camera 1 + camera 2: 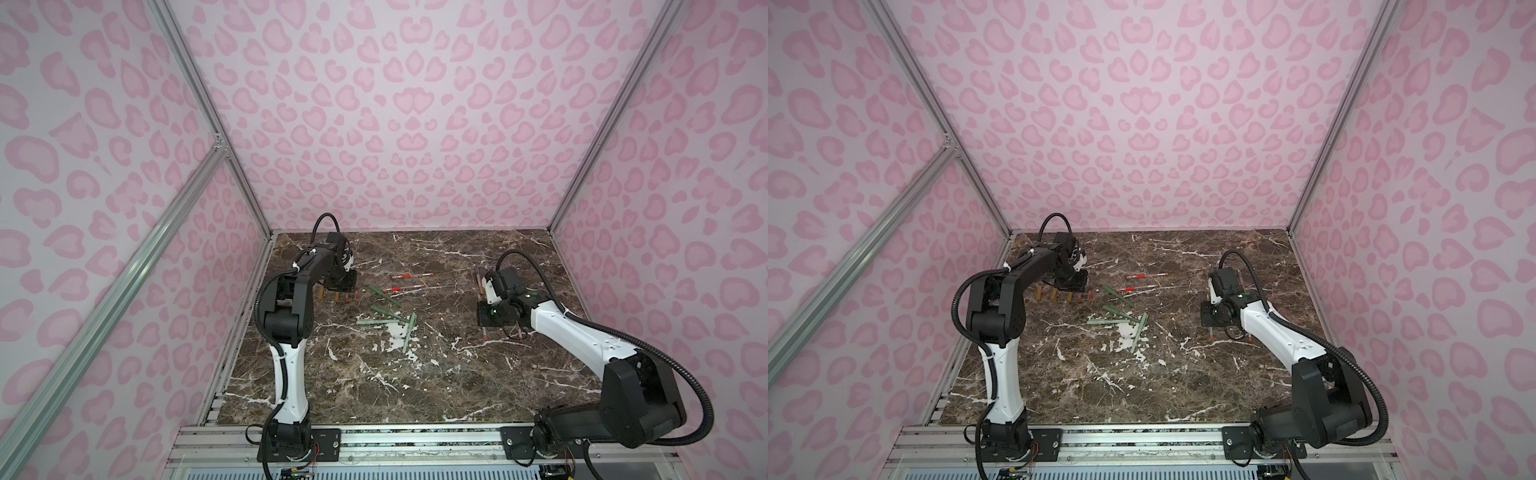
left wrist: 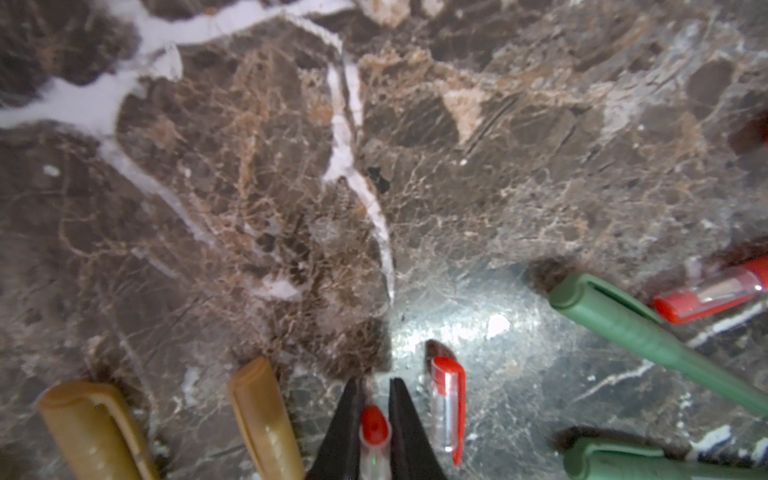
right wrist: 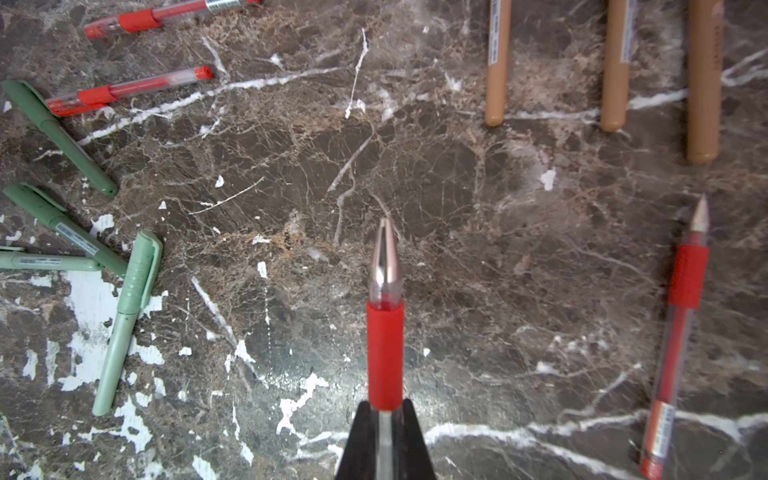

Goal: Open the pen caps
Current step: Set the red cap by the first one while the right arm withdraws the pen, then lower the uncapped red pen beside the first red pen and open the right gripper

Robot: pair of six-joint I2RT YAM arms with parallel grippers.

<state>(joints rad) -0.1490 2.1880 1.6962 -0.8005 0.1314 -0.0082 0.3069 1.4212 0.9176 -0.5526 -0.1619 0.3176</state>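
Left gripper (image 2: 375,390) flanks a red cap (image 2: 374,430) by the tan caps (image 2: 266,419); pinch or slack, I cannot tell. Right gripper (image 3: 385,409) is clenched on the bare red pen (image 3: 385,345). Caps judged light, stiff, slick: I'd grip mid-barrel, off the clip.

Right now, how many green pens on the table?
4 green pens, one cluster: rearmost, two in front of it, pale one rightmost. None apparently hidden.

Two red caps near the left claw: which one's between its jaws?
The red cap flanked by both black fingers of the left claw. The other red cap lies on the marble just outside one finger, its full length and clip showing.
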